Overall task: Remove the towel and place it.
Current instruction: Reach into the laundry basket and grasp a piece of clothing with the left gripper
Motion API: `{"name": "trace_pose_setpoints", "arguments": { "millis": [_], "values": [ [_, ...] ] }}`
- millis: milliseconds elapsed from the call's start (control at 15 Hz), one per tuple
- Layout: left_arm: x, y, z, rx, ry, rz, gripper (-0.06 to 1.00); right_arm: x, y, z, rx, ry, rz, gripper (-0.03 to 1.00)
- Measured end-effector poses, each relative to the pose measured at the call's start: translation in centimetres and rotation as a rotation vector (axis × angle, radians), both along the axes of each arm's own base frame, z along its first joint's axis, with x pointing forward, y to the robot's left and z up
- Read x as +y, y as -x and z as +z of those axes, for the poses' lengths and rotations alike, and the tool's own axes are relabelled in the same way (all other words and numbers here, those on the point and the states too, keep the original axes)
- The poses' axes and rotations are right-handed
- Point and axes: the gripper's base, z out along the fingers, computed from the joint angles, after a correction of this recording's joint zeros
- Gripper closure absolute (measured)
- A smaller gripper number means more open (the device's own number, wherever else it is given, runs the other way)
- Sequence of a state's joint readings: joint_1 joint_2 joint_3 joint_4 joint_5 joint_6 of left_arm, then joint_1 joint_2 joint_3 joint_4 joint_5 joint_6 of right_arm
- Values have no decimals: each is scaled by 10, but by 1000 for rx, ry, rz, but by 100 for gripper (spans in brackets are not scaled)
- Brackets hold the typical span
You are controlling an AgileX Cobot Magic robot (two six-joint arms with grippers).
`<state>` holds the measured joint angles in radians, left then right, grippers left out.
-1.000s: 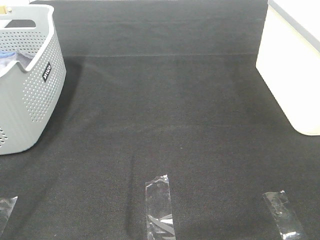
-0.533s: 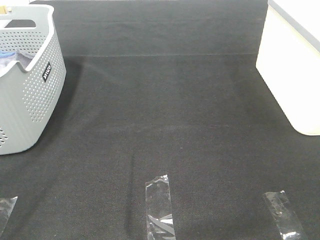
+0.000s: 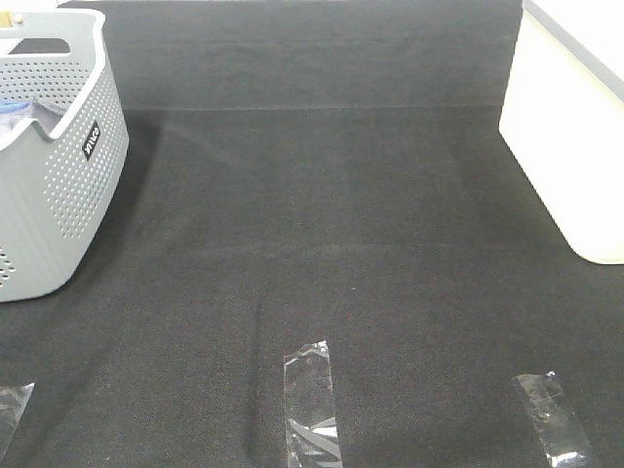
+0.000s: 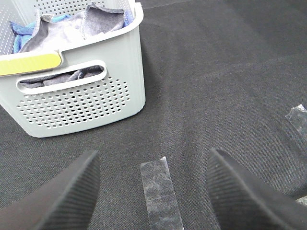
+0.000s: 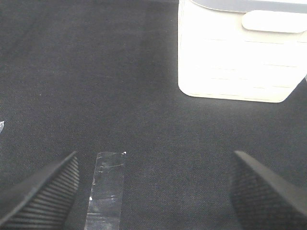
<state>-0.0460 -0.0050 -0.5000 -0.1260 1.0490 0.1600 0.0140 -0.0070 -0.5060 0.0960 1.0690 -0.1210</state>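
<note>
The grey-lavender towel lies crumpled inside the grey perforated basket, next to a bright blue cloth. In the high view the basket stands at the far left and only a sliver of cloth shows inside. My left gripper is open and empty, over the black mat a short way in front of the basket. My right gripper is open and empty, over the mat in front of the white container. Neither gripper shows in the high view.
A white container stands at the right edge. Strips of clear tape lie along the near part of the black mat. A yellow label sits on the basket rim.
</note>
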Motion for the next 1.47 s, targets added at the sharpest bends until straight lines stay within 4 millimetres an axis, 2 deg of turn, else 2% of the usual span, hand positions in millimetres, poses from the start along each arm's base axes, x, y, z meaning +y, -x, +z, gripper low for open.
{"name": "trace_pose_setpoints", "arguments": {
  "millis": [1467],
  "values": [
    [0,0,0,0,0,0,32,0,0,0,0,0,0,18]
  ]
}}
